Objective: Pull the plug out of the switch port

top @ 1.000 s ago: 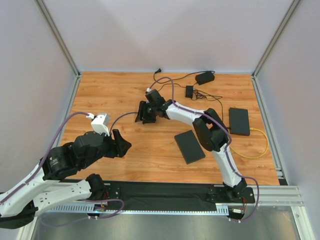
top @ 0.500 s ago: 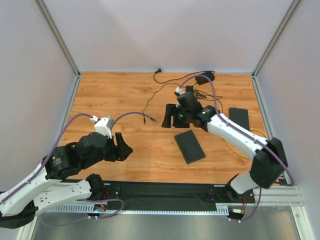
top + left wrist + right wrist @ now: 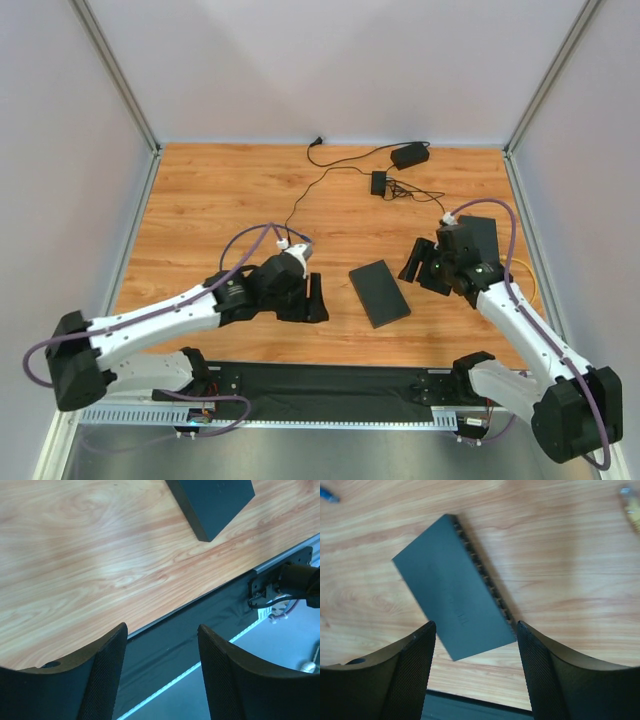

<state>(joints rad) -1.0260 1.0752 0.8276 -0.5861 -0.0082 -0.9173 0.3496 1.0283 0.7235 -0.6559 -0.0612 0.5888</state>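
The switch point(image 3: 380, 293) is a flat black oblong box lying at an angle on the wooden table. The right wrist view shows it point(image 3: 450, 590) with a row of sockets along its right long edge, and no plug shows in them. A yellow plug end point(image 3: 630, 502) lies loose on the wood at the top right of that view. A blue-tipped plug point(image 3: 326, 494) lies at the top left. My right gripper point(image 3: 418, 262) point(image 3: 476, 627) is open, just right of the switch and above the table. My left gripper point(image 3: 314, 297) point(image 3: 162, 630) is open and empty, left of the switch point(image 3: 215, 500).
A squarer black slab point(image 3: 484, 232) lies behind my right arm, with a yellow cable point(image 3: 529, 283) beside it. A black power adapter point(image 3: 409, 155), a small black box point(image 3: 379, 183) and a thin black cable point(image 3: 300, 195) lie at the back. The black base strip point(image 3: 200, 630) runs along the table's front edge.
My right arm has drawn back from the middle left to the right of the switch. My left arm has swung from the left in to the switch's left side. The black cable's end now lies on the table.
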